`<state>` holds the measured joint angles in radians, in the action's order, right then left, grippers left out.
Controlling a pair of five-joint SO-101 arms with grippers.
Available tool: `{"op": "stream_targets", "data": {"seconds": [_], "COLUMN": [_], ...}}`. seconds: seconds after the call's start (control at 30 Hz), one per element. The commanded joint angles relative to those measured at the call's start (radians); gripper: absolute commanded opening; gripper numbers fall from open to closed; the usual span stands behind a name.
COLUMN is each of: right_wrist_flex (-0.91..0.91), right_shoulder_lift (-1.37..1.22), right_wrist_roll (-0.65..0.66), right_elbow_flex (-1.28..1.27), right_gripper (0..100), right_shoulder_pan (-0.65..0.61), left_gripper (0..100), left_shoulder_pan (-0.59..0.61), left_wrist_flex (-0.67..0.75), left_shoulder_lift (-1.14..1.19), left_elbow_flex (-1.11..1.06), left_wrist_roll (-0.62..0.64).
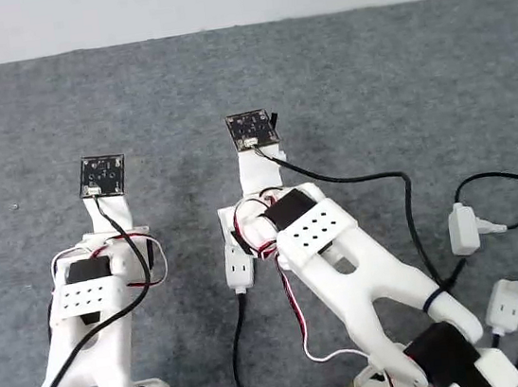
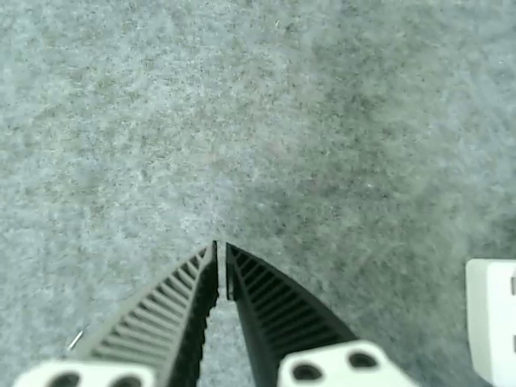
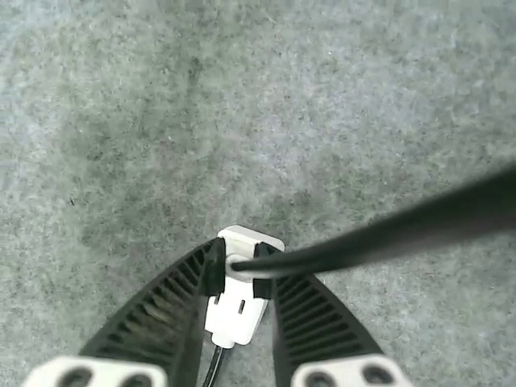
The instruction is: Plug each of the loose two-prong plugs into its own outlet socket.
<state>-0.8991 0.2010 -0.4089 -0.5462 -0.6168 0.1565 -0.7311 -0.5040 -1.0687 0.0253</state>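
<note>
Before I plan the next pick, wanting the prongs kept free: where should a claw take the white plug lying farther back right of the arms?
Take the white plastic two-prong plug by its blocky body, from above, near its nearer end. It has another white plug at its right and its black cord leaves the far end, so that part is probably free.

My left arm [image 1: 88,307] reaches forward over the table, and the left gripper [image 2: 219,248] is closed with its fingertips all but touching. My right arm [image 1: 344,259] angles in toward it, and the right gripper [image 3: 239,256] is clamped on what looks like a white plug [image 3: 234,310].
</note>
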Motion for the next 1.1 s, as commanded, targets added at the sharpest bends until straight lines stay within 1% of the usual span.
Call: {"op": "stream_targets", "data": {"seconds": [0.0, 0.13, 0.27, 0.6, 0.7, 0.8, 0.97, 1.03, 1.07], "right_wrist_flex": [0.021, 0.024, 0.018, 0.016, 0.016, 0.008, -0.064, -0.085, -0.093], "right_shoulder_lift": [0.002, 0.002, 0.002, -0.001, -0.039, -0.081, -0.133, -0.147, -0.153], "right_wrist_roll": [-0.005, 0.06, 0.077, 0.244, 0.284, 0.285, 0.276, 0.236, 0.198], "right_elbow_flex": [-0.011, -0.052, -0.075, -0.16, -0.164, -0.135, -0.046, -0.021, -0.012], "right_gripper": [0.8, 0.8, 0.8, 0.8, 0.8, 0.8, 1.2, 5.0, 8.6], "right_shoulder_pan": [-0.01, -0.031, -0.05, -0.093, -0.119, -0.12, -0.116, -0.125, -0.134], "left_gripper": [2, 2, 2, 2, 2, 2, 2, 2, 2], "left_shoulder_pan": [0.006, 0.006, 0.006, 0.008, 0.008, 0.008, 0.009, 0.011, 0.011], "left_wrist_flex": [0.02, 0.02, 0.02, 0.02, 0.02, 0.02, 0.02, 0.02, 0.02], "left_shoulder_lift": [-0.017, -0.015, -0.015, -0.015, -0.015, -0.015, -0.015, -0.015, -0.015], "left_elbow_flex": [0.047, 0.047, 0.045, 0.045, 0.045, 0.045, 0.045, 0.045, 0.045], "left_wrist_roll": [0.006, 0.0, -0.031, -0.031, -0.031, -0.031, -0.031, -0.031, -0.031]}}
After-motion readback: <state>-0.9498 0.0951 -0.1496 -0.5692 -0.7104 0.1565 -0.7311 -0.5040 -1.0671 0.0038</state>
